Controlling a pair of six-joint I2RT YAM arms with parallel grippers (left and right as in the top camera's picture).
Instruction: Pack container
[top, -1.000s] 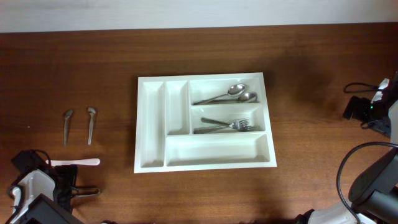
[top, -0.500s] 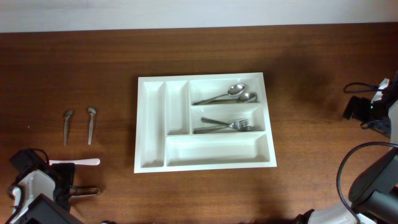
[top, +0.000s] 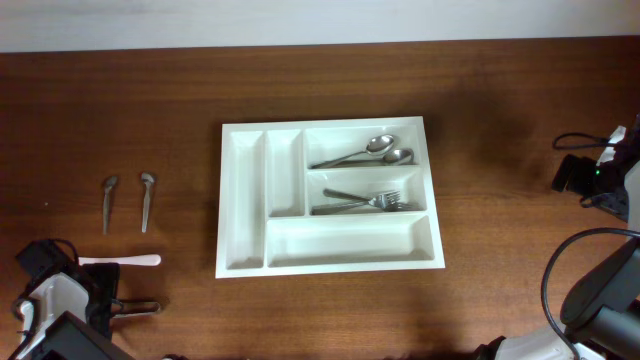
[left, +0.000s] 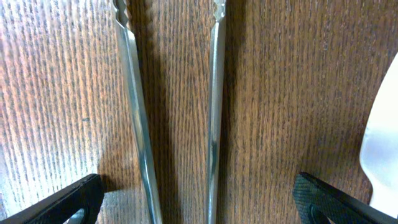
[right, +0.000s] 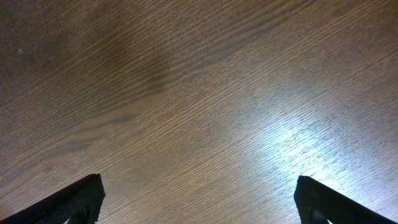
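The container (top: 243, 205) is set at the middle of the table (top: 500, 110). In its upper crosswise compartment spoons (top: 362, 153) are laid, and forks (top: 365, 202) in the middle one; three compartments are unfilled. Several metal utensils (top: 148, 198) and a white plastic utensil (top: 120, 260) are left on the wood at the left, so roughly half is judged done. The left gripper (left: 199, 199) and right gripper (right: 199, 199) are spread wide, nothing grasped. The tabletop is dark grained wood; a pale wall (top: 300, 20) is seen behind.
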